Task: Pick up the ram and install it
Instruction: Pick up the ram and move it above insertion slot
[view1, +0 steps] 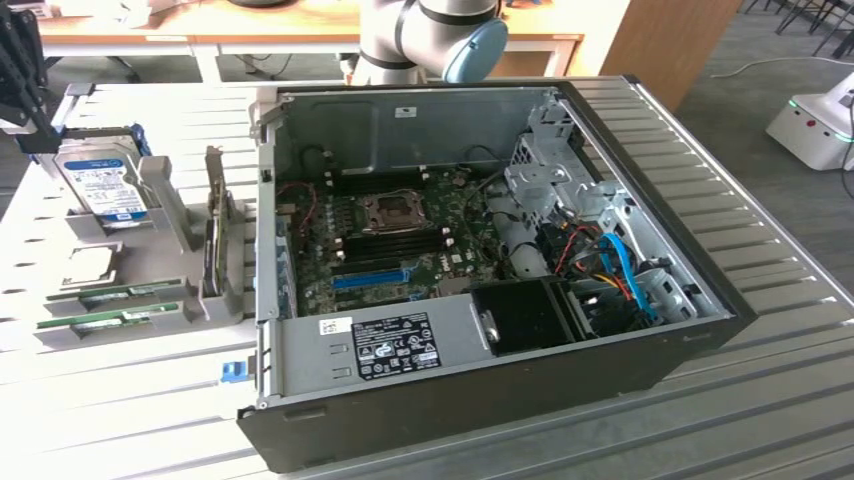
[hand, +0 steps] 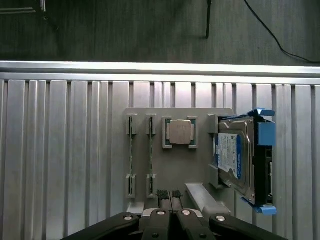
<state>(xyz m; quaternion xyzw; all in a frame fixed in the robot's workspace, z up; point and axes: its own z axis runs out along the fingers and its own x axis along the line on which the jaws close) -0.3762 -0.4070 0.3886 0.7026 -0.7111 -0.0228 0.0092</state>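
Two ram sticks stand on edge in a grey holder (view1: 174, 240), one (view1: 130, 290) just behind the other (view1: 111, 320). From the wrist view they are thin green lines (hand: 131, 155) (hand: 151, 155). My gripper (hand: 169, 196) hangs high above the holder, near the side away from the sticks' row. Its black pads press together with nothing between them. The open computer case (view1: 694, 340) lies on its side at the table's middle, with the motherboard (view1: 400, 235) and its black memory slots (view1: 400, 180) exposed.
The holder also carries a silver processor (hand: 180, 132) and a hard drive (hand: 237, 157) with a blue label and blue rails. A blue slot (view1: 367, 278), loose cables (view1: 621, 265) and a black fan (view1: 527, 315) sit inside the case. The arm's base (view1: 427, 40) stands behind it.
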